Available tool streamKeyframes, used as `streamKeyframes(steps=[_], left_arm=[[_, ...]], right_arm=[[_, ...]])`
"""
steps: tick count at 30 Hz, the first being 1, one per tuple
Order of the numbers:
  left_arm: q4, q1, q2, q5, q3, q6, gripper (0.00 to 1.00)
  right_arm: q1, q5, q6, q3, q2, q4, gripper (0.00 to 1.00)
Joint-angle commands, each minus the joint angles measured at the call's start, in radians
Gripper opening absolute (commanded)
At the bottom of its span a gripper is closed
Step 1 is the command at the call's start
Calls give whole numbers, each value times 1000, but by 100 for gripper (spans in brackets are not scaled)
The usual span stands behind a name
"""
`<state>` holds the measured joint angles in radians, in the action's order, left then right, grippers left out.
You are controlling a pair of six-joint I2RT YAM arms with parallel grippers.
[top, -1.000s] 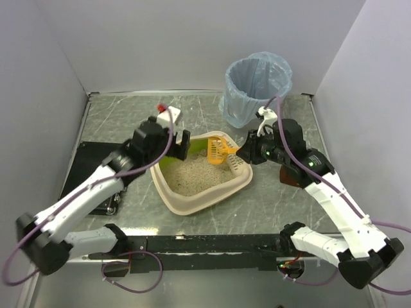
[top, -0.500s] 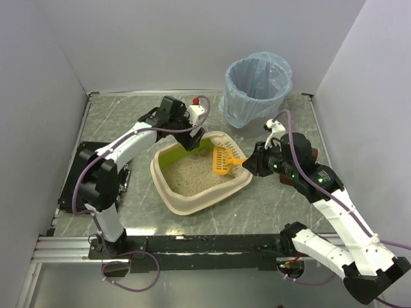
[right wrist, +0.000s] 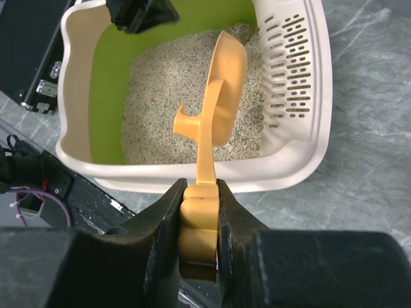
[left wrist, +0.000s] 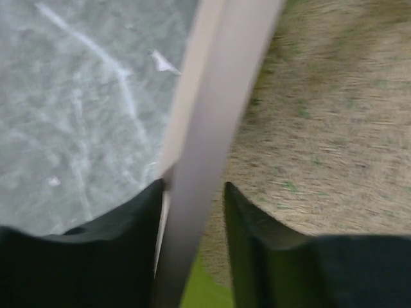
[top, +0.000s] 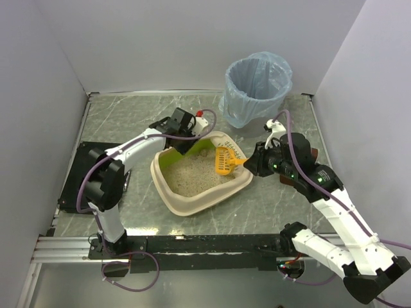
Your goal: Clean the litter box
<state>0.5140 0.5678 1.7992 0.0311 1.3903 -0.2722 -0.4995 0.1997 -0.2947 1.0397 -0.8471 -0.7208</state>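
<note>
Top external view: the litter box (top: 192,204) sits near the middle of the tabletop (top: 128,115), turned at an angle between the two arms. Its cream rim is rounded, its inner wall is lime green, and its slotted lip points towards the right arm. Beige litter (top: 189,174) covers its floor.

An orange slotted scoop (top: 223,160) hangs over the litter at the slotted end, with its handle reaching out across the lip. In the right wrist view the scoop is turned on its edge and its bowl is above the litter. Whether it touches the litter cannot be told. A small greyish clump lies in the litter just past its tip.

The right gripper (right wrist: 199,192) is clenched on the end of the scoop's handle, one finger on each flat side, and it is outside the box beyond the lip.

The left gripper (left wrist: 192,192) is at the far rim of the box, on the corner away from the lip. In the blurred left wrist view its fingers straddle the rim, one outside over the tabletop and one inside over the litter. The rim is in the gap between them, and the gripper is still closing on the rim.

A grey bin (top: 257,83) lined with a light-blue bag stands at the far right of the tabletop, behind the box and apart from it. A flat black slab (top: 74,160) lies at the left edge, partly under the left arm.
</note>
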Motion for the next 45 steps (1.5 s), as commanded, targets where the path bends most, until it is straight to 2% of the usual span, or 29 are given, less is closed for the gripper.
streamKeyframes(steps=[1, 2, 3, 6, 8, 9, 12, 14, 17, 20, 28, 33, 35, 38, 45], left_arm=[[-8, 72, -11, -201, -40, 94, 40], [0, 75, -17, -206, -39, 112, 35], [6, 81, -21, -212, -39, 154, 21], [21, 101, -58, -261, -53, 261, 6], [32, 118, -83, -345, -69, 341, 1], [46, 135, -89, -367, -77, 416, 1], [67, 168, -122, -396, -121, 507, 1], [67, 196, -152, -486, -132, 543, 1], [116, 216, -169, -561, -99, 681, 1], [107, 222, -201, -599, -120, 725, 1], [60, 244, -242, -666, -140, 760, 1], [14, 257, -250, -726, -152, 788, 1], [-15, 262, -264, -723, -171, 778, 1], [-92, 270, -308, -709, -204, 755, 1], [-299, 276, -421, -700, -257, 639, 1]], right_arm=[[3, 3, -3, 39, -27, 29, 0], [3, 9, -3, 49, -33, 29, 0], [4, 12, -3, 54, -43, 27, 0], [1, 14, 3, 65, -55, 35, 0], [3, 9, 6, 80, -64, 31, 0], [1, 12, 8, 88, -76, 24, 0], [1, 12, 8, 97, -102, 29, 0], [1, 1, -6, 108, -122, 24, 0], [-2, -51, -73, 144, -174, -29, 0], [-4, -91, -133, 131, -190, -49, 0], [-22, -43, -357, 17, -266, 121, 0], [-20, -118, -380, 48, -355, 43, 0], [-20, -114, -402, 20, -374, 60, 0], [-22, -68, -463, -64, -368, 158, 0], [-19, -102, -564, -234, -281, 323, 0]])
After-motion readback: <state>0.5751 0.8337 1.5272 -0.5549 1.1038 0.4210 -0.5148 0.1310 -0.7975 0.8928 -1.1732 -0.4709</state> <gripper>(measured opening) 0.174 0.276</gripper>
